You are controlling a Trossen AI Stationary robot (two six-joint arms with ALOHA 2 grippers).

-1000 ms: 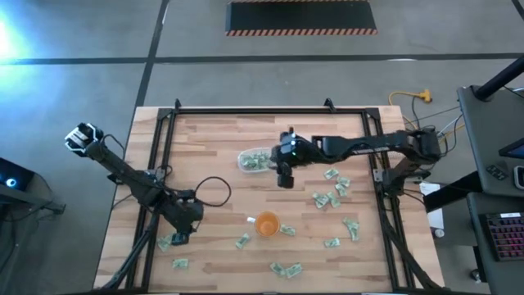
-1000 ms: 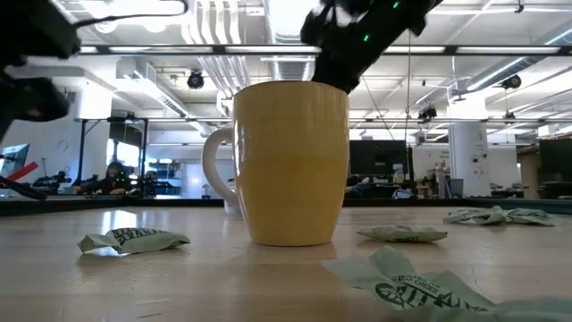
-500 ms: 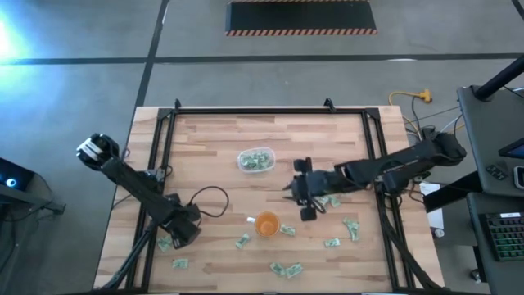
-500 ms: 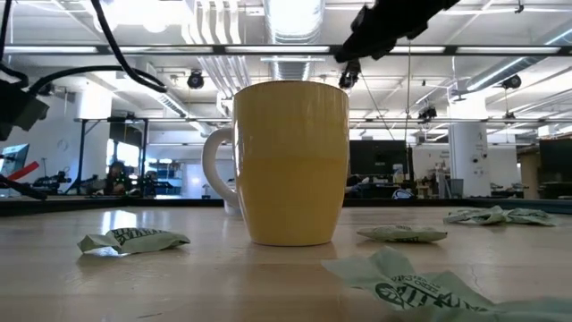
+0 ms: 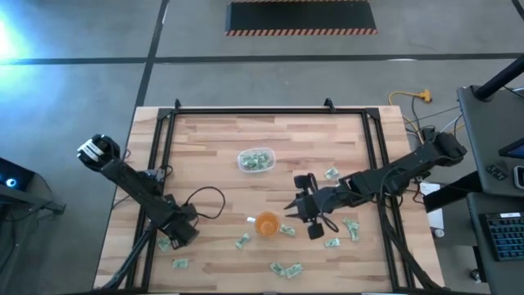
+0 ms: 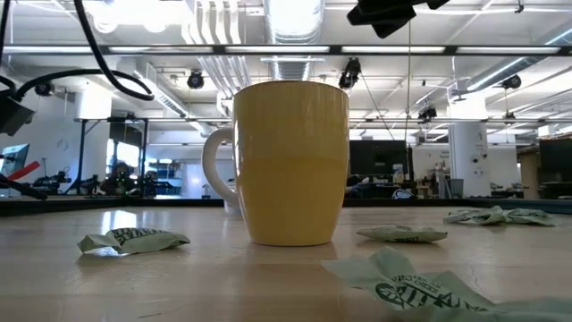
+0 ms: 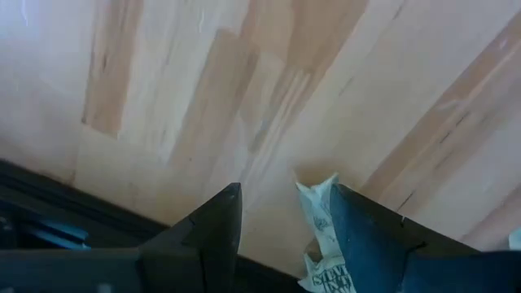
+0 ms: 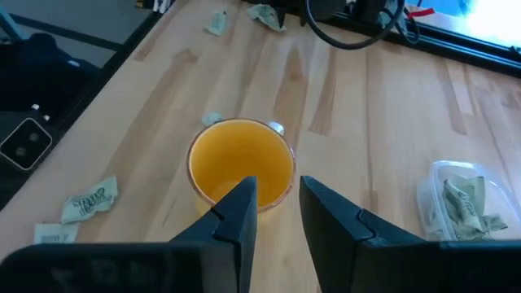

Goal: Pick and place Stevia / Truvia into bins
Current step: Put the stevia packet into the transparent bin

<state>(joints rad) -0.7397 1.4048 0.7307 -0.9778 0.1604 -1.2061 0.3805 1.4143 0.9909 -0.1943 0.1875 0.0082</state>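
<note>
Two robot arms working over a wooden surface (image 5: 213,139) scattered with sweetener sachets.

The right tool (image 5: 301,210) is hovering open and empty beside the orange cup (image 5: 267,223). The left tool (image 7: 281,213) is sitting low at the surface's edge, fingers parted around one sachet (image 7: 322,236). The clear tub (image 5: 256,160) is holding several sachets.

The high view looks straight down on the whole counter (image 5: 213,139). The low view sits at counter height, close behind the cup (image 6: 290,161), facing the room. The left wrist view hangs very near the counter edge, over one sachet (image 7: 324,236). The right wrist view looks down from above on the cup (image 8: 242,167) and tub (image 8: 460,199), both shared with the high view.
</note>
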